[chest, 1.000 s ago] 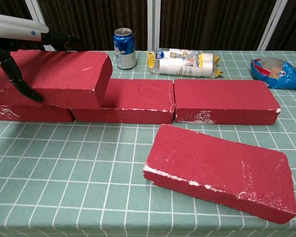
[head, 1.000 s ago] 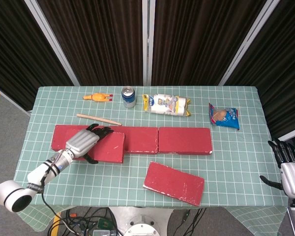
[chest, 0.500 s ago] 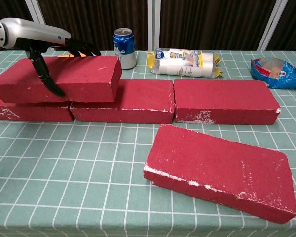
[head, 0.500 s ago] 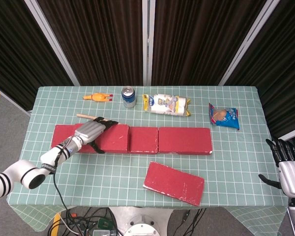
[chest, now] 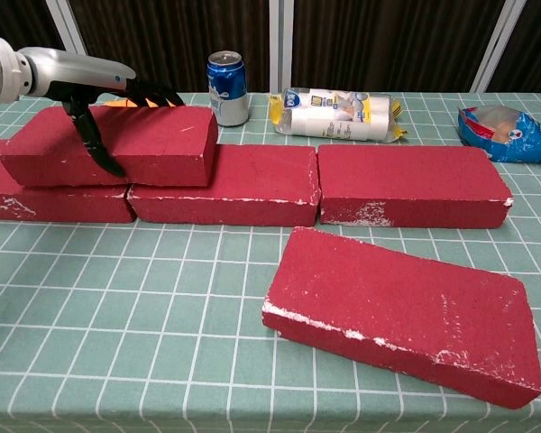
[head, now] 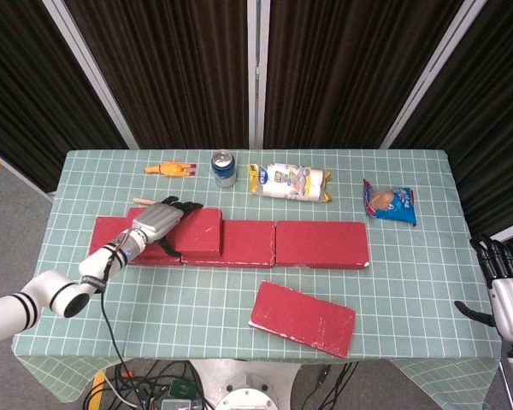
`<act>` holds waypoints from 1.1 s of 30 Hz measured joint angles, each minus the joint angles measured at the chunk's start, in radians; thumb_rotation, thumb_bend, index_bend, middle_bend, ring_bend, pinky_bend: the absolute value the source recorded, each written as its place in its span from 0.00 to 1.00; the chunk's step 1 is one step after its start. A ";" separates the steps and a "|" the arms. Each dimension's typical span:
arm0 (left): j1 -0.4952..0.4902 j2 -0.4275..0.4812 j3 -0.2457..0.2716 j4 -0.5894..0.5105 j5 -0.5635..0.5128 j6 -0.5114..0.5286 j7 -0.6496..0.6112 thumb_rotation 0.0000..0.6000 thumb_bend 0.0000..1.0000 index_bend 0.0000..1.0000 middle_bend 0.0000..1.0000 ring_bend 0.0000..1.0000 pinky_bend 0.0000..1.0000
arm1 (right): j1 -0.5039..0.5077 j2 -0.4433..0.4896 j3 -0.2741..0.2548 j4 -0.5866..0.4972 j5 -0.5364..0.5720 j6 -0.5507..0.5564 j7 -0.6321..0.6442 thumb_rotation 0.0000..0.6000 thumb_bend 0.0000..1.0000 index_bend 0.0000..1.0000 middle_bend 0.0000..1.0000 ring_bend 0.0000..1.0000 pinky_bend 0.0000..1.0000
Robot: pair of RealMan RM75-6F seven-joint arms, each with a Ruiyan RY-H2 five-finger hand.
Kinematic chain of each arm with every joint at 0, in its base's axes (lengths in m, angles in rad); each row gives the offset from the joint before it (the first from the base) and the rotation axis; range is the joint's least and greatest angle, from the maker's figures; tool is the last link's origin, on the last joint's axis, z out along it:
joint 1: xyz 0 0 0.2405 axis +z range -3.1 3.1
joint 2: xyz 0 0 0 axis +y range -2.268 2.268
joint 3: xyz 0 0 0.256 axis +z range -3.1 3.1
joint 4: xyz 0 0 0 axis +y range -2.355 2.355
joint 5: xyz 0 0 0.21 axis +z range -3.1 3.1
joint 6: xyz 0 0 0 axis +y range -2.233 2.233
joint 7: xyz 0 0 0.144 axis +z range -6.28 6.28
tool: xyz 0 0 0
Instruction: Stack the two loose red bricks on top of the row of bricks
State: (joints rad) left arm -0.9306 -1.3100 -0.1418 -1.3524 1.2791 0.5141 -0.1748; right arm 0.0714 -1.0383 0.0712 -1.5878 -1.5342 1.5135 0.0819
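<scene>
Three red bricks form a row (head: 278, 244) (chest: 406, 185) across the middle of the table. A loose red brick (head: 195, 231) (chest: 140, 144) lies on top of the row's left end, overlapping the left and middle bricks. My left hand (head: 156, 225) (chest: 95, 81) grips this brick from its left end, thumb down the front face and fingers over the top. The other loose red brick (head: 302, 318) (chest: 401, 311) lies flat and askew on the table in front of the row. My right hand (head: 506, 295) hangs open beyond the table's right edge, holding nothing.
Behind the row stand a soda can (head: 224, 168) (chest: 227, 87), a white and yellow pack of rolls and a blue packet (head: 390, 202) (chest: 509, 131). An orange toy (head: 169, 169) and a wooden stick (head: 143, 202) lie at the back left.
My left hand has carried its brick back a little and lowered it onto the row's left end. The right hand has barely shifted.
</scene>
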 measured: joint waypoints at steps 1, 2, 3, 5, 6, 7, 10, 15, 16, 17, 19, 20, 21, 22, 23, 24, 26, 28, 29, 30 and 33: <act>0.000 0.000 0.000 0.000 -0.005 0.002 0.004 1.00 0.07 0.06 0.09 0.16 0.00 | -0.001 0.000 0.000 0.000 0.000 0.001 0.001 1.00 0.00 0.00 0.00 0.00 0.00; 0.000 0.001 0.001 -0.002 -0.009 0.004 0.008 1.00 0.07 0.06 0.09 0.16 0.00 | -0.001 0.000 0.000 0.001 0.000 0.001 0.002 1.00 0.00 0.00 0.00 0.00 0.00; 0.000 0.003 0.001 -0.007 -0.012 0.007 0.012 1.00 0.07 0.06 0.09 0.16 0.00 | -0.001 0.000 0.000 0.002 0.000 0.001 0.003 1.00 0.00 0.00 0.00 0.00 0.00; 0.000 0.006 0.001 -0.017 -0.013 0.013 0.016 1.00 0.07 0.06 0.09 0.16 0.00 | 0.000 0.000 0.001 0.003 0.003 -0.001 0.004 1.00 0.00 0.00 0.00 0.00 0.00; 0.000 0.009 0.002 -0.025 -0.013 0.016 0.018 1.00 0.07 0.06 0.09 0.16 0.00 | 0.000 0.000 0.001 0.003 0.004 -0.002 0.005 1.00 0.00 0.00 0.00 0.00 0.00; 0.000 0.011 0.003 -0.031 -0.011 0.019 0.018 1.00 0.07 0.06 0.09 0.16 0.00 | 0.000 -0.001 0.001 0.004 0.004 -0.003 0.005 1.00 0.00 0.00 0.00 0.00 0.00; 0.001 0.014 0.008 -0.044 0.005 0.027 0.019 1.00 0.07 0.06 0.10 0.16 0.00 | 0.000 -0.001 -0.001 0.003 0.004 -0.004 0.003 1.00 0.00 0.00 0.00 0.00 0.00; 0.001 0.007 0.020 -0.047 0.026 0.036 0.016 1.00 0.07 0.06 0.10 0.16 0.00 | 0.000 0.000 -0.002 0.000 0.002 -0.004 -0.002 1.00 0.00 0.00 0.00 0.00 0.00; 0.000 0.005 0.021 -0.043 0.027 0.037 0.015 1.00 0.07 0.06 0.10 0.16 0.00 | 0.000 0.000 -0.002 -0.001 0.002 -0.004 -0.003 1.00 0.00 0.00 0.00 0.00 0.00; 0.000 0.003 0.021 -0.040 0.027 0.037 0.013 1.00 0.07 0.06 0.10 0.16 0.00 | 0.000 -0.001 -0.002 0.000 0.003 -0.005 -0.003 1.00 0.00 0.00 0.00 0.00 0.00; -0.001 -0.001 0.023 -0.032 0.028 0.037 0.006 1.00 0.07 0.06 0.10 0.16 0.00 | 0.000 -0.001 -0.002 0.001 0.005 -0.007 -0.003 1.00 0.00 0.00 0.00 0.00 0.00; -0.002 -0.002 0.024 -0.030 0.029 0.036 0.004 1.00 0.07 0.06 0.10 0.16 0.00 | 0.000 -0.002 -0.003 0.002 0.005 -0.008 -0.002 1.00 0.00 0.00 0.00 0.00 0.00; -0.003 -0.004 0.025 -0.026 0.030 0.036 0.002 1.00 0.07 0.06 0.10 0.16 0.00 | 0.000 -0.002 -0.003 0.003 0.006 -0.009 -0.001 1.00 0.00 0.00 0.00 0.00 0.00; -0.003 -0.005 0.025 -0.023 0.030 0.035 0.000 1.00 0.07 0.06 0.10 0.16 0.00 | 0.000 -0.002 -0.003 0.004 0.007 -0.010 0.000 1.00 0.00 0.00 0.00 0.00 0.00; -0.003 -0.006 0.026 -0.020 0.030 0.035 -0.003 1.00 0.07 0.06 0.10 0.16 0.00 | 0.001 -0.002 -0.003 0.004 0.008 -0.011 0.000 1.00 0.00 0.00 0.00 0.00 0.00; -0.003 -0.008 0.027 -0.018 0.030 0.034 -0.006 1.00 0.07 0.06 0.10 0.16 0.00 | 0.001 -0.002 -0.003 0.005 0.008 -0.012 0.001 1.00 0.00 0.00 0.00 0.00 0.00; -0.003 -0.010 0.029 -0.016 0.030 0.034 -0.010 1.00 0.07 0.06 0.10 0.16 0.00 | 0.001 -0.003 -0.003 0.007 0.009 -0.013 0.002 1.00 0.00 0.00 0.00 0.00 0.00; -0.002 -0.012 0.032 -0.015 0.031 0.034 -0.013 1.00 0.07 0.06 0.10 0.16 0.00 | 0.002 -0.004 -0.003 0.009 0.013 -0.017 0.004 1.00 0.00 0.00 0.00 0.00 0.00; -0.002 -0.013 0.033 -0.015 0.033 0.036 -0.014 1.00 0.07 0.06 0.10 0.16 0.00 | 0.002 -0.004 -0.003 0.010 0.015 -0.019 0.005 1.00 0.00 0.00 0.00 0.00 0.00; -0.001 -0.014 0.034 -0.014 0.036 0.039 -0.015 1.00 0.07 0.06 0.10 0.16 0.00 | 0.003 -0.005 -0.002 0.011 0.017 -0.021 0.005 1.00 0.00 0.00 0.00 0.00 0.00; 0.000 -0.016 0.037 -0.013 0.046 0.046 -0.016 1.00 0.07 0.06 0.10 0.16 0.00 | 0.003 -0.006 -0.002 0.013 0.019 -0.024 0.006 1.00 0.00 0.00 0.00 0.00 0.00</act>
State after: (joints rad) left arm -0.9311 -1.3263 -0.1051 -1.3653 1.3250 0.5597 -0.1909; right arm 0.0747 -1.0440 0.0690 -1.5748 -1.5153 1.4899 0.0881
